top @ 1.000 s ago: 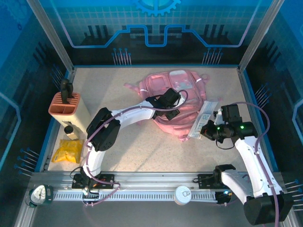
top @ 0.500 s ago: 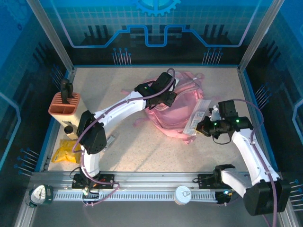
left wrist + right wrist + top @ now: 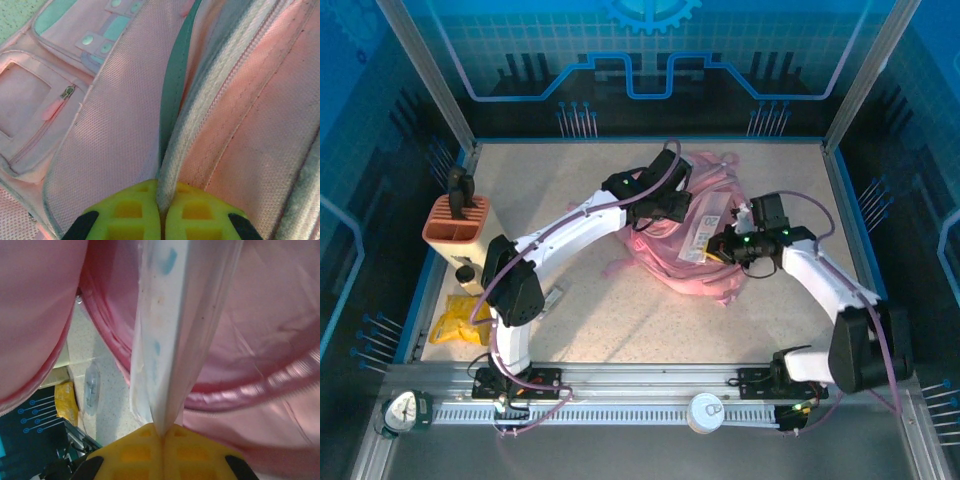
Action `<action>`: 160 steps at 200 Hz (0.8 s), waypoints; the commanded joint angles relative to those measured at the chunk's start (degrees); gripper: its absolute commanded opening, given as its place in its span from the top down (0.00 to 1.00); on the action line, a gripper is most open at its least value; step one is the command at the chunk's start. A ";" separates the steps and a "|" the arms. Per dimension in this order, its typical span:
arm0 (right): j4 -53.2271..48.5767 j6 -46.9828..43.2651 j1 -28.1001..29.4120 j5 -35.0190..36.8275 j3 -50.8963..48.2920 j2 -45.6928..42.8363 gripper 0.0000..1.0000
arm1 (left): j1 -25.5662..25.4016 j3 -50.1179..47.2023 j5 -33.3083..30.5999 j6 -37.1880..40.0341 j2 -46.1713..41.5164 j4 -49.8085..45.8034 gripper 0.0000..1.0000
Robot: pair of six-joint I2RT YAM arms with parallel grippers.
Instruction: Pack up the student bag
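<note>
Far left of both sets of fingers, an orange pen holder [image 3: 460, 228] stands by the left edge of the table [image 3: 600, 322]. A wide bare stretch lies between it and the pink bag [image 3: 667, 252]. The left fingers [image 3: 142, 212] are pinched tight on a piped seam of the bag, whose fabric spreads ahead of them. The right fingers [image 3: 142, 452] clamp a clear plastic packet [image 3: 162, 340], with pink bag fabric on both sides of it. Right of them, bare table runs to the frame wall.

You have bare table [image 3: 620, 320] in front of the student bag [image 3: 665, 250]. The left arm [image 3: 570, 228], right arm [image 3: 820, 280] and a clear packet [image 3: 705, 232] crowd it; a pen holder [image 3: 455, 228] and yellow pouch [image 3: 460, 320] line the left edge.
</note>
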 commanded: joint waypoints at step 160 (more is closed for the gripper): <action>1.88 -8.50 2.65 13.95 3.46 2.56 0.53 | 2.82 0.30 3.81 -6.45 -5.06 2.56 1.00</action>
